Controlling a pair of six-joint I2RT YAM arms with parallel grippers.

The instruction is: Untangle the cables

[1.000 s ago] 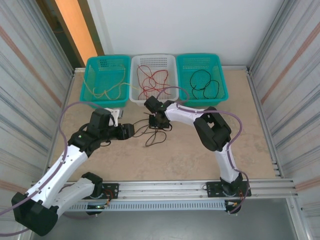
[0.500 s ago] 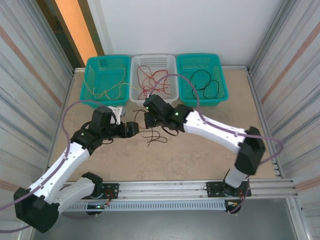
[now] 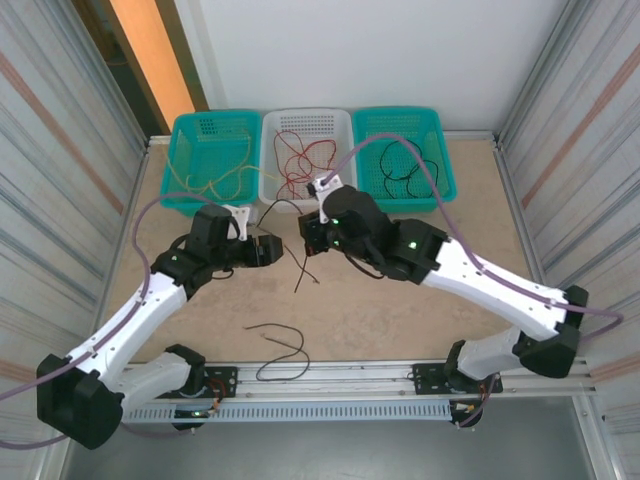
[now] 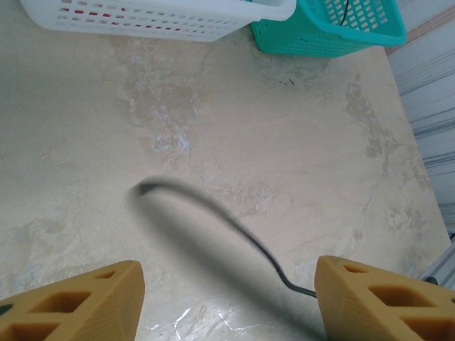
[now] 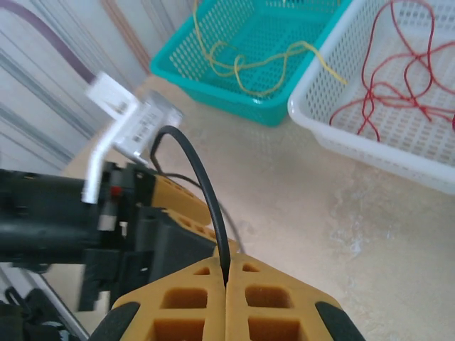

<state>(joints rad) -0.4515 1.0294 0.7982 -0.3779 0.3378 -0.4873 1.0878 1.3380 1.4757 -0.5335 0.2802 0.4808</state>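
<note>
Now: table [image 3: 420,310], three baskets along far edge. Left teal basket [image 3: 200,125] holds yellow cables [image 3: 215,182]; white basket [image 3: 310,122], red cables [image 3: 300,165]; right teal basket [image 3: 440,140], black cables [image 3: 410,165]. Right gripper [image 5: 226,280] clenched on black cable [image 5: 206,188], mid-table. Left gripper [image 4: 227,302] released, empty. Loose cable [image 3: 280,345] on table near front.

Top external: set high behind the arm bases [image 3: 455,378], angled down over the whole table [image 3: 400,310].
Left wrist: carried well above the table, faced forward toward the white basket [image 4: 142,21].
Right wrist: faced past its own fingers [image 5: 142,307] toward the left arm [image 5: 50,206].
Shared: white basket, seen by all three.
</note>
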